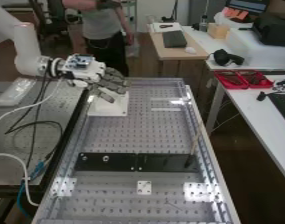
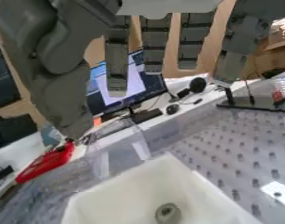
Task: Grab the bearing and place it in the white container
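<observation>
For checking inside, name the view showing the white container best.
The wrist view: it looks into the white container, with the bearing on its floor. The high view shows it from farther off, partly behind the hand.

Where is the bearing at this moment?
In the wrist view, the bearing lies on the floor of the white container. In the high view, that container stands under the hand, towards the far left of the perforated bench.

Arm (image 1: 26,42): white, rounded housings; black ring (image 1: 55,67) at the wrist. Hand (image 1: 89,72): white body, blue-and-white module (image 1: 78,61) on top. Fingers (image 2: 154,45): dark grey, blocky segments, small round fasteners. Cables (image 1: 38,102): white and black.
</observation>
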Controlling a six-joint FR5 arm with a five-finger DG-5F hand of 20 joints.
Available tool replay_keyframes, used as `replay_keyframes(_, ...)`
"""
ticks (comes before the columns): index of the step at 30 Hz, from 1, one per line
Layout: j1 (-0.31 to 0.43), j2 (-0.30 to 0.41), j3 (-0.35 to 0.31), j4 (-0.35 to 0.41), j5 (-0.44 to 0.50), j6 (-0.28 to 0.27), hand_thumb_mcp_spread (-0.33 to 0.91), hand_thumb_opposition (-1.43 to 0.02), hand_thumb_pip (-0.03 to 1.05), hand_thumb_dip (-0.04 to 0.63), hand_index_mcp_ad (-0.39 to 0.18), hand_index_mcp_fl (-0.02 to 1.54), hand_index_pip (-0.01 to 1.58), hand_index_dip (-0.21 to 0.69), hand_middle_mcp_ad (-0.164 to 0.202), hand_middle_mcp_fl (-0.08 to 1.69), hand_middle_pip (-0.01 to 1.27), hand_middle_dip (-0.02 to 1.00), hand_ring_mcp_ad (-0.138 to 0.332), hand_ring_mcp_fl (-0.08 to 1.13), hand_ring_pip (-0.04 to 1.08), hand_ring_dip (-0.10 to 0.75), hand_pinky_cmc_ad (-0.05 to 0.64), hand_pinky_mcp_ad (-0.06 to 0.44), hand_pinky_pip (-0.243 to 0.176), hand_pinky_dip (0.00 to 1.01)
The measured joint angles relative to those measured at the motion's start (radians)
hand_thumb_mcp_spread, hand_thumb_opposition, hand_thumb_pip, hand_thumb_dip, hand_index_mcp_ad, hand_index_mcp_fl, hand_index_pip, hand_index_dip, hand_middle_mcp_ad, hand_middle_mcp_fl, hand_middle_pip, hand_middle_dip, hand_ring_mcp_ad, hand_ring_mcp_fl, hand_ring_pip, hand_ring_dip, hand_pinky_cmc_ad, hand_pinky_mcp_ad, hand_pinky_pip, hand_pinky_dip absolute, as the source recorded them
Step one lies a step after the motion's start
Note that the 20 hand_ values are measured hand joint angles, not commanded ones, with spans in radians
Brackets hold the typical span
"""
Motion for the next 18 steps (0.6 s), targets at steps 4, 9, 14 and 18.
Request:
replay_keyframes(4, -0.027, 0.086, 0.009, -0.037, -0.031, -0.055, 0.29, -0.78, 0.71, 0.253, -0.119, 0.02, 0.63, 0.086, 0.063, 0.07, 0.12, 0.24, 0.150, 0.00, 0.16, 0.136, 0.358, 0.309, -0.089, 0.58)
replay_keyframes(9, -0.093, 0.181, 0.055, -0.109, -0.096, -0.124, 0.27, -0.78, 0.66, 0.251, -0.119, 0.10, 0.32, 0.122, 0.059, 0.07, 0.12, 0.24, 0.150, 0.00, 0.15, 0.133, 0.365, 0.312, -0.096, 0.58)
replay_keyframes(14, -0.188, 0.243, 0.139, -0.191, -0.165, -0.164, 0.27, -0.76, 0.62, 0.239, -0.119, 0.14, 0.18, 0.187, 0.063, 0.07, 0.12, 0.24, 0.150, 0.00, 0.11, 0.133, 0.363, 0.311, -0.096, 0.58)
replay_keyframes(18, -0.268, 0.256, 0.238, -0.284, -0.242, -0.201, 0.27, -0.76, 0.61, 0.236, -0.117, 0.15, 0.15, 0.218, 0.059, 0.07, 0.12, 0.24, 0.150, 0.00, 0.11, 0.133, 0.382, 0.311, -0.096, 0.58)
